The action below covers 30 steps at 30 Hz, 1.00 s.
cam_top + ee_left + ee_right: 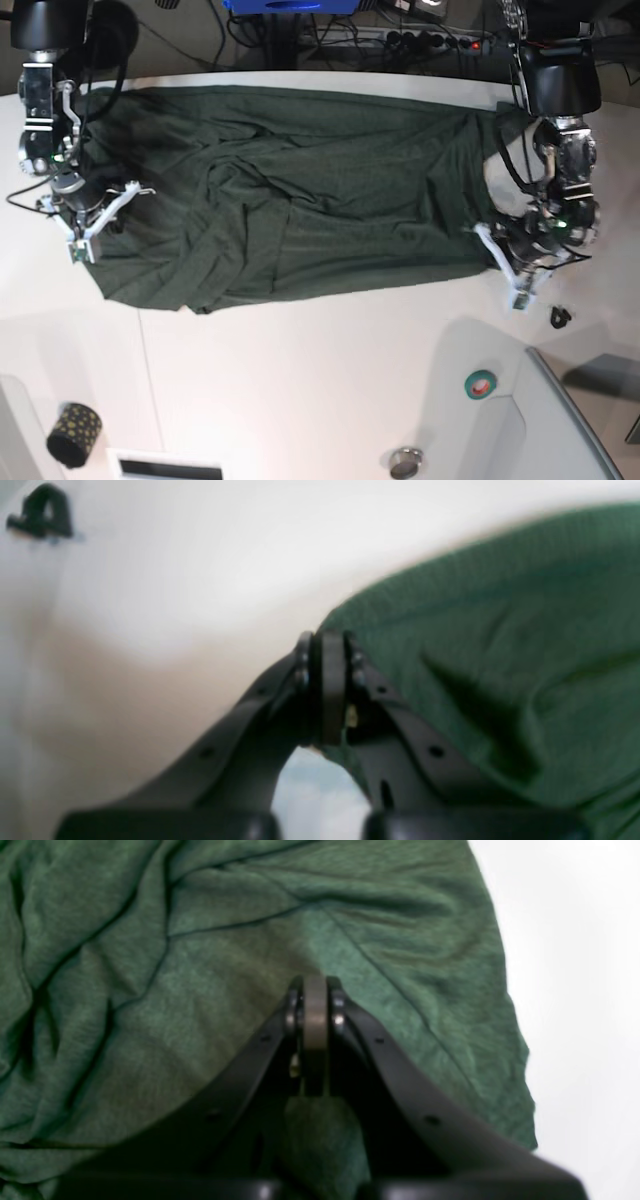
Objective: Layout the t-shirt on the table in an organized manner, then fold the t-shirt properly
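Note:
The dark green t-shirt (300,190) lies spread lengthwise across the far part of the white table (300,380), creased in the middle. My left gripper (507,262) is at the shirt's right end. In the left wrist view this gripper (327,675) is shut on the edge of the t-shirt (500,630), which lifts toward its tips. My right gripper (98,215) is at the shirt's left end. In the right wrist view it (315,1010) is shut on the wrinkled t-shirt (175,990), a little in from the hem.
A small black part (560,318) lies just right of the left gripper, also seen as the black part (42,512). A teal tape roll (481,384) and a grey raised tray (575,430) sit front right. A black dotted cylinder (73,433) and a metal disc (405,462) are at the front.

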### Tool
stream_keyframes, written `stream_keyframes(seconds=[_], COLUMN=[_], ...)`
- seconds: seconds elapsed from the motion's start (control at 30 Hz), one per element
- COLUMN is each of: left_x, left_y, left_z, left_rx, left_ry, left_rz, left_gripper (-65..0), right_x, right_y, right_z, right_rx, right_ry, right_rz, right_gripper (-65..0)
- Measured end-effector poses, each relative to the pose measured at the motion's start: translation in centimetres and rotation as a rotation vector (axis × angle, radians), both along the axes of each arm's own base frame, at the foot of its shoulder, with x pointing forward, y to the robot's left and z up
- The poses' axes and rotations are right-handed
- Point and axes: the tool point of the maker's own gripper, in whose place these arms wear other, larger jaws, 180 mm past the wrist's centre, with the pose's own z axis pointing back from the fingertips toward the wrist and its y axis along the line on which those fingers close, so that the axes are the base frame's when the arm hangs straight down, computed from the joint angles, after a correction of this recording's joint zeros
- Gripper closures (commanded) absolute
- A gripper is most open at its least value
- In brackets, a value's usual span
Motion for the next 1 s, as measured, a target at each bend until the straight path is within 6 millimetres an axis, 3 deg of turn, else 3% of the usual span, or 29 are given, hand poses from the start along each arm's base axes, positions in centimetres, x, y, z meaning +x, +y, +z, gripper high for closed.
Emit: stream_keyframes(seconds=[0.1,0.17,0.3,0.43,0.57,0.77,0.87,1.0], left_x=[-1.3,-2.8,-5.1,-5.8,-5.7,-6.5,-6.7,-6.2], left_y=[-4.2,-5.2,-4.3,-5.2,-4.8,-5.7,-5.7,-5.5], left_z=[-0.7,-1.7,-2.7,-2.5,-1.2,0.0,0.9,2.0], left_rx=[0.01,0.065,0.239,0.25,0.281,0.285,0.302,0.308], left_ry=[-0.038,-0.016,0.032,0.019,-0.01,-0.042,-0.052,-0.07], left_rz=[-0.126,-0.183,-0.258,-0.286,-0.29,-0.311,-0.312,-0.294], left_gripper=[0.0,0.0,0.0,0.0,0.0,-17.4,-21.1,-20.1], right_x=[0.0,0.0,0.0,0.3,0.3,0.3,0.3,0.3], right_y=[0.1,0.0,0.0,0.0,0.0,0.1,0.1,0.1], right_z=[0.0,0.0,0.0,0.2,0.2,0.2,0.2,0.2], right_rx=[0.002,-0.001,-0.002,0.001,0.0,0.002,0.002,0.001], right_ry=[-0.001,0.0,0.0,-0.006,-0.005,-0.005,-0.006,-0.005], right_rz=[0.001,0.001,0.003,0.003,0.0,0.004,0.004,0.004], right_gripper=[-0.2,-0.2,-0.2,-0.2,-0.2,-0.2,-0.2,-0.2])
